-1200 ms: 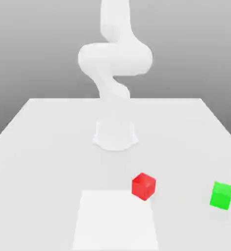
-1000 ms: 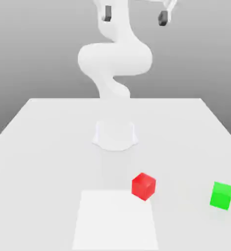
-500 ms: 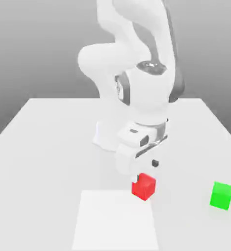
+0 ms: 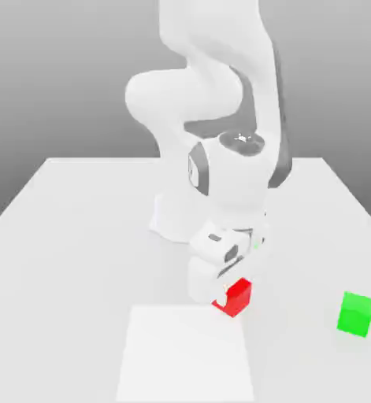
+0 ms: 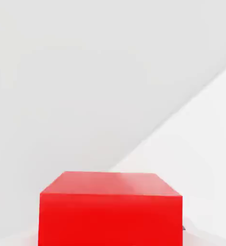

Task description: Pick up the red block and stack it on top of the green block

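While the white arm's gripper (image 4: 226, 293) sits low on the white table (image 4: 78, 236), its fingers are clenched on the small glossy red cube (image 4: 237, 297); the small green cube (image 4: 355, 314) rests at its three o'clock, well apart.

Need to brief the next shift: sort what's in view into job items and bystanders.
Job: red block, down on the table with the gripper shut on it; green block, toward the exterior view's right.
Bystanders: table; pale square patch.
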Controlling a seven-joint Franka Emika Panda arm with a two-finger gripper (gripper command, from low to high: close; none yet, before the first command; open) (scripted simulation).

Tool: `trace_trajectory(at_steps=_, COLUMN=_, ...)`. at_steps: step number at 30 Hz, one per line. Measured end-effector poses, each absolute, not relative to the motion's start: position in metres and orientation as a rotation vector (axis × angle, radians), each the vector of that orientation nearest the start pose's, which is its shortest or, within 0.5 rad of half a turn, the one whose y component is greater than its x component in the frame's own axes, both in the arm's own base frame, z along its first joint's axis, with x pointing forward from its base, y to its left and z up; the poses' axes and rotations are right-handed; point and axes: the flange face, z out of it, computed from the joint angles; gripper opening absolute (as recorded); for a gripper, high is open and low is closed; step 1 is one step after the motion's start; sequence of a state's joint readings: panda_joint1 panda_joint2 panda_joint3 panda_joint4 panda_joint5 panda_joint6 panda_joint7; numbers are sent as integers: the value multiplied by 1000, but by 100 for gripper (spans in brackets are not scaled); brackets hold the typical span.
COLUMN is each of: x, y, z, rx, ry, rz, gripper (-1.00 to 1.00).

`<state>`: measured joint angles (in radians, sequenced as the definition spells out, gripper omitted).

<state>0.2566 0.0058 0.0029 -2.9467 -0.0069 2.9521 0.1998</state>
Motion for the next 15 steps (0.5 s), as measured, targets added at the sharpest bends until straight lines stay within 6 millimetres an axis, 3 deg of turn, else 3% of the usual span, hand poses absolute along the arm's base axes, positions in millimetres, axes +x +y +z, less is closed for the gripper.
trace_trajectory(at_steps=5, x=316, y=92, z=210, rx=-3133, ry=-172, rz=3, gripper=-100)
trace_trajectory(at_steps=15, x=334, y=165, z=223, rx=-3036, ry=-692, rz=13, gripper=-100)
